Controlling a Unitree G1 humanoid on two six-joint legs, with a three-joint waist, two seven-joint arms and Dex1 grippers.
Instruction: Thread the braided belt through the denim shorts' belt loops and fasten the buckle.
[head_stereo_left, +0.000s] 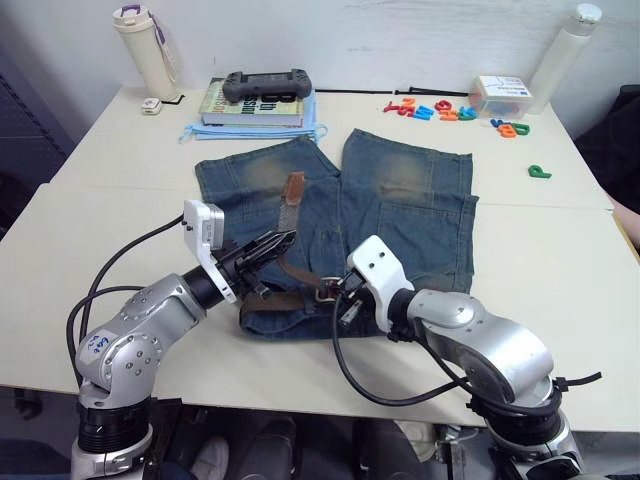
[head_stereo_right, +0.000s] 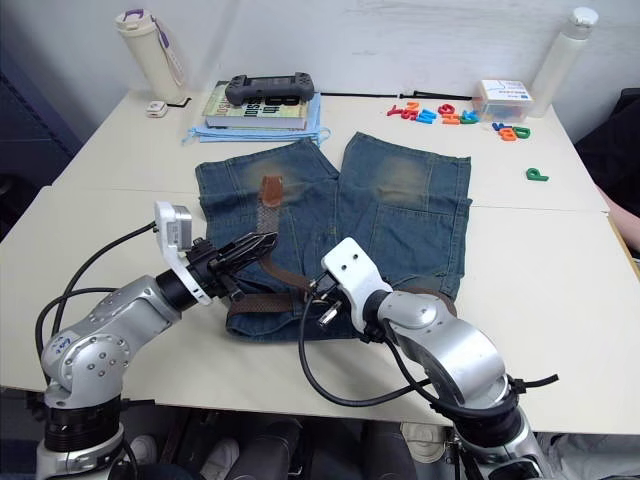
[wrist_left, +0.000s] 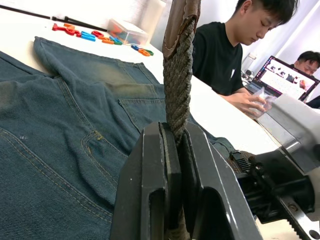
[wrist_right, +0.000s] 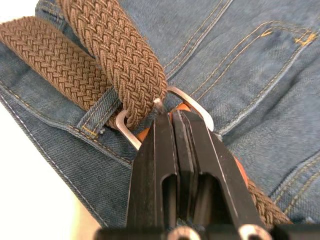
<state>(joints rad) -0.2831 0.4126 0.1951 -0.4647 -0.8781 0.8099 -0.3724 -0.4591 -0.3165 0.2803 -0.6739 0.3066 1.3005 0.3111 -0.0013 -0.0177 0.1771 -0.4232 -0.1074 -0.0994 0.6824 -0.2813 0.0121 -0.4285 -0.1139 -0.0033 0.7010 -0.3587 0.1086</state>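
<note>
Lower centre, the belt (head_stereo_left: 283, 262) runs through the buckle (wrist_right: 192, 105) at the shorts' (head_stereo_left: 400, 215) waistband; right gripper (wrist_right: 172, 122) jaws pinch the buckle's tab; left gripper (head_stereo_left: 268, 246) jaws clamp the belt, its tip lying toward frame top.

Woven belt (wrist_right: 120, 65) (rough), metal buckle (wrist_right: 192, 105)

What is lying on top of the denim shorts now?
On the denim shorts lies the braided belt, passing through the buckle. The right gripper covers the buckle's tab; the belt's tip is visible, toward frame top.
</note>
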